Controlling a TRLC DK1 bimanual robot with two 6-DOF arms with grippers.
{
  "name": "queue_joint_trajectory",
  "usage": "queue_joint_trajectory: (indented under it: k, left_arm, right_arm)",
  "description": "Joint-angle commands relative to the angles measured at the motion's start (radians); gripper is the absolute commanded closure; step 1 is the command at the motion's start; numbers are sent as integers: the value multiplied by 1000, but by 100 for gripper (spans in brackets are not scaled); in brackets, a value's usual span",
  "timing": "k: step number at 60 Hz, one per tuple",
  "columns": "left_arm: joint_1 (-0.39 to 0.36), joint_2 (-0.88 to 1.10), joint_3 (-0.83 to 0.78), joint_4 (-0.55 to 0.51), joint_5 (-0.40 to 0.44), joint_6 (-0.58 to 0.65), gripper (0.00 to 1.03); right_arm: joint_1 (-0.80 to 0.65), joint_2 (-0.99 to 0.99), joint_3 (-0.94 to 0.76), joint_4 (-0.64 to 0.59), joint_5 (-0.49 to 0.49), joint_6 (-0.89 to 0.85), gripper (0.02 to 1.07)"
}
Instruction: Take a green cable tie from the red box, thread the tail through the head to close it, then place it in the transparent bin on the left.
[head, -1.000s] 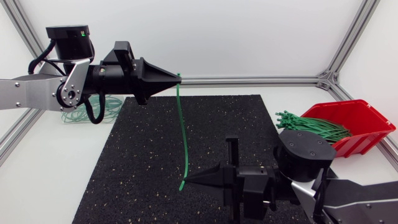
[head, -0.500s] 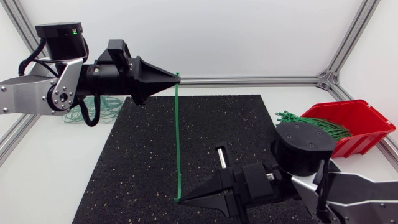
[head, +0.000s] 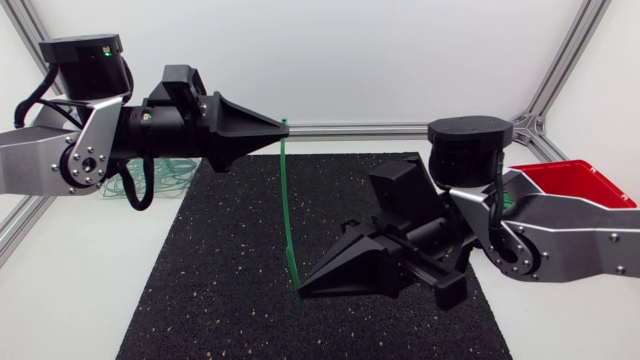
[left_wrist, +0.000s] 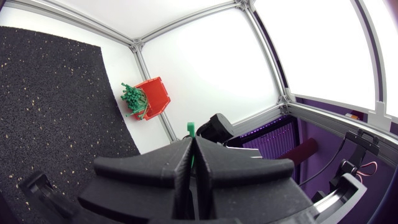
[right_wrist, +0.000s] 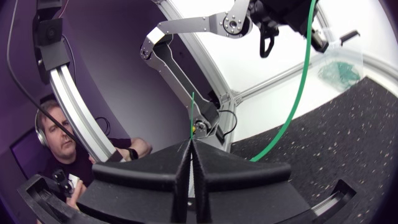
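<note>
A green cable tie (head: 286, 205) hangs nearly upright over the black mat (head: 230, 280), held at both ends. My left gripper (head: 283, 124) is shut on its upper end, and a short green stub (left_wrist: 190, 129) pokes out past the closed fingertips. My right gripper (head: 300, 292) is shut on the lower end well above the mat. In the right wrist view the thin tail (right_wrist: 191, 115) sticks out beyond the tips, while the rest of the tie (right_wrist: 292, 106) arcs up toward my left arm (right_wrist: 205, 25). The red box (head: 575, 182) at the right is partly hidden by my right arm.
The red box (left_wrist: 155, 96) holds a bundle of green ties (left_wrist: 132, 102). The transparent bin (head: 170, 175) with green ties in it sits at the back left, behind my left arm. An aluminium frame (head: 400, 128) borders the table.
My right arm has swung up and turned its wrist, carrying the tie's lower end slightly up and to the right. The left arm has shifted a little to the left. Both grips hold.
</note>
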Motion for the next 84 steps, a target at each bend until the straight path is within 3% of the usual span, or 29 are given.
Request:
queue_joint_trajectory:
  k: [1, 20, 25, 37, 53, 84]
  left_arm:
    - [-7, -36, -36, 7, -10, 14, 99]
    - [-47, -179, -133, 7, -72, 100, 99]
    - [-79, -242, -180, 7, -116, 135, 99]
    - [-176, -382, -269, 7, -240, 209, 99]
    - [-218, -429, -312, 4, -303, 250, 99]
    - [-262, -443, -363, 10, -380, 349, 99]
  right_arm:
    - [53, -63, 25, -90, -16, 68, 101]
    - [101, -204, 75, -50, -2, 473, 101]
    - [95, -217, 89, -50, 20, 603, 101]
    - [80, -240, 144, -79, 20, 714, 101]
    - [55, -261, 221, -254, 55, 772, 101]
    - [43, -207, 445, -788, 112, 815, 101]
